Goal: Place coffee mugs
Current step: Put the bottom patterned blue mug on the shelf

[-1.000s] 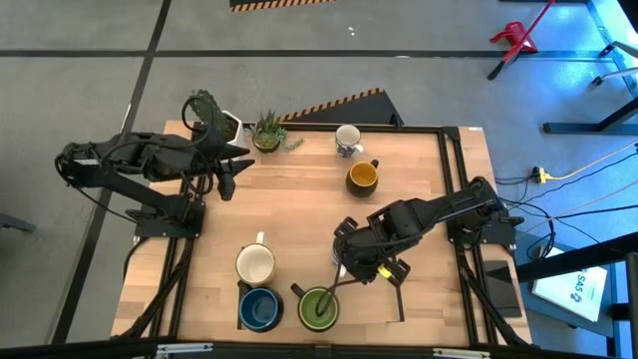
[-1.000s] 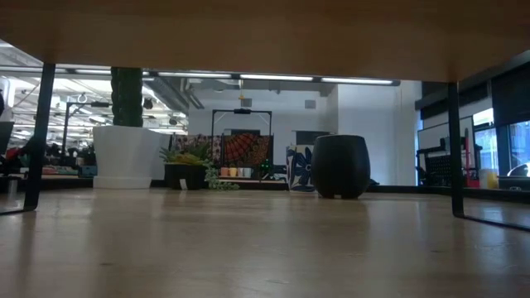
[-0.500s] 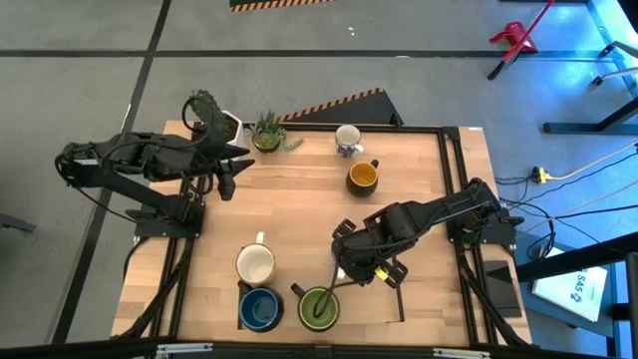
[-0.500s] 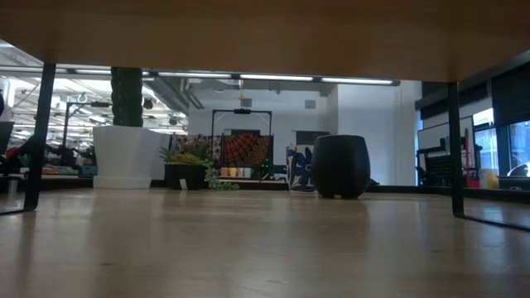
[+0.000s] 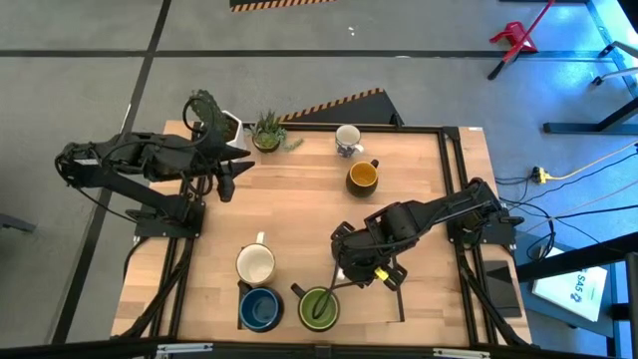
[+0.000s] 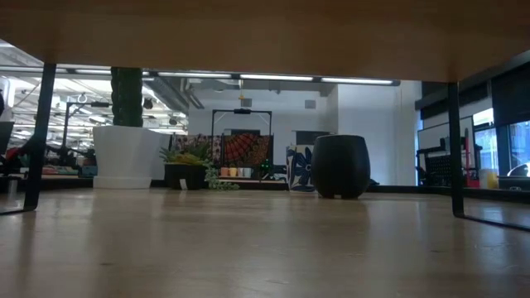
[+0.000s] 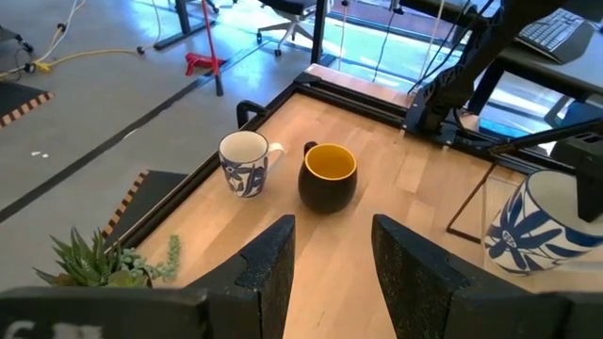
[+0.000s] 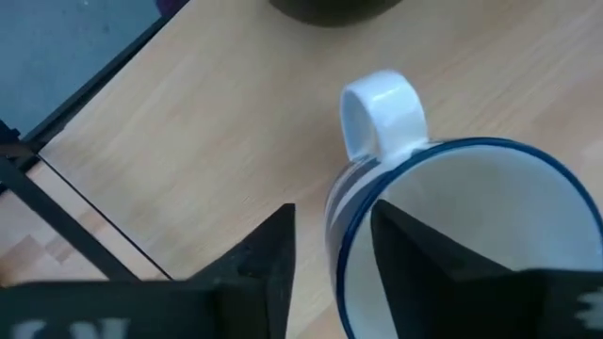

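Near edge of table (image 5: 299, 214): blue mug (image 5: 259, 309) and green mug (image 5: 319, 307) stand upright side by side, close but apart. A cream mug (image 5: 255, 264) stands just behind the blue mug, handle toward the far edge.

Right gripper (image 5: 349, 265): positioned just behind the green mug, to the right of the cream mug, well above the table. The right wrist view shows a blue-rimmed mug (image 8: 471, 245) upright on the wood beneath it, handle pointing away from the wrist. The fingers (image 8: 268, 259) are parted and straddle the mug's wall beside the handle, one outside and one over the inside. A sliver of wood shows between the outer finger and the wall. No firm hold is evident. The left wrist view shows this same mug (image 7: 542, 226) as white with a blue leaf pattern, well apart from the far pair.

Mid table: bare wood.

Left gripper (image 5: 227, 184): held over the far left part of the table, aimed across it. Fingers (image 7: 268, 268) stand partly open, nothing between them.

Far right of centre: yellow mug (image 5: 362, 177), dark outside and yellow inside, upright. A patterned mug (image 5: 347, 139) stands just behind it near the far edge, apart from it.

Far left edge: spiky plant (image 5: 267, 130), and beyond it at the corner a cactus pot (image 5: 214, 120), partly behind the left arm.
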You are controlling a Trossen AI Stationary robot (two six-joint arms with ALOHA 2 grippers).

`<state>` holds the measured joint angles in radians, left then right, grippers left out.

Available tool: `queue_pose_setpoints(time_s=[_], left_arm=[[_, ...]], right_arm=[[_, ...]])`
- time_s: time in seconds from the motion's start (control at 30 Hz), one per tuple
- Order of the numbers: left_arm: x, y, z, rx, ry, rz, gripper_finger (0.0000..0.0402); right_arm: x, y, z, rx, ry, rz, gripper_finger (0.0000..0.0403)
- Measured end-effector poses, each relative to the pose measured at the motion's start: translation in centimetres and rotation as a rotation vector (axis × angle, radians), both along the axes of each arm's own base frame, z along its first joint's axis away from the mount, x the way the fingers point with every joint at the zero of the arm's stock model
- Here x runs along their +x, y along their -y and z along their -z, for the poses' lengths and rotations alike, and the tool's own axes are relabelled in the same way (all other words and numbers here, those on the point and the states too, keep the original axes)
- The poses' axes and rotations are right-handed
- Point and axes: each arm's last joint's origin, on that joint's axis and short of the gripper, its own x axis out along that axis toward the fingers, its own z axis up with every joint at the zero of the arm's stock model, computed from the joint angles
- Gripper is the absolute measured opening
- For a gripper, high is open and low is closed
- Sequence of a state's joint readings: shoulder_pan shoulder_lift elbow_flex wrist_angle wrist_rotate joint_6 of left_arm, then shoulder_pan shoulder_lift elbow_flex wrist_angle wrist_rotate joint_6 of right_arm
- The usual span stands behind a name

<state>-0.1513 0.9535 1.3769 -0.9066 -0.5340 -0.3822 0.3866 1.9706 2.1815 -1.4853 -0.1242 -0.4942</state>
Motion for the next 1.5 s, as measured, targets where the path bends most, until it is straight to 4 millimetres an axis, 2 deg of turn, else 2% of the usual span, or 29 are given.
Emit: queue_pose_setpoints(time_s=[0.13, 0.23, 0.33, 0.43, 0.5, 0.67, 0.77, 1.0, 1.33, 1.5], left_arm=[[0.0, 0.0, 0.0, 0.0, 0.0, 0.001, 0.0137], [0.0, 0.0, 0.0, 0.0, 0.0, 0.001, 0.0137], [0.0, 0.0, 0.0, 0.0, 0.0, 0.001, 0.0137], [0.0, 0.0, 0.0, 0.0, -0.001, 0.001, 0.0137], [0.0, 0.0, 0.0, 0.0, -0.001, 0.0, 0.0137], [0.0, 0.0, 0.0, 0.0, -0.002, 0.001, 0.0137], [0.0, 0.0, 0.0, 0.0, -0.002, 0.001, 0.0137], [0.0, 0.0, 0.0, 0.0, -0.003, 0.001, 0.0137], [0.0, 0.0, 0.0, 0.001, -0.005, 0.001, 0.0137], [0.0, 0.0, 0.1, 0.0, -0.005, 0.001, 0.0137]], right_arm=[[-0.3, 0.1, -0.9, 0.005, 0.013, 0.001, 0.0136], [-0.6, 0.3, -2.5, 0.022, 0.071, 0.003, 0.0138], [-1.1, 0.8, -4.4, -0.033, 0.151, 0.035, 0.0138], [-2.5, 1.9, -5.4, -0.152, 0.208, 0.143, 0.0132], [-2.8, 2.8, -5.4, -0.222, 0.209, 0.253, 0.011], [-2.2, 4.1, -4.2, -0.211, 0.148, 0.325, 0.0013], [-1.8, 4.3, -2.1, -0.236, 0.073, 0.384, 0.0019], [-2.2, 3.9, 0.6, -0.228, -0.062, 0.442, 0.0006], [-2.0, 1.3, 0.7, -0.086, -0.017, 0.398, 0.0001], [-1.5, 0.8, 0.6, -0.037, 0.031, 0.385, 0.0001]])
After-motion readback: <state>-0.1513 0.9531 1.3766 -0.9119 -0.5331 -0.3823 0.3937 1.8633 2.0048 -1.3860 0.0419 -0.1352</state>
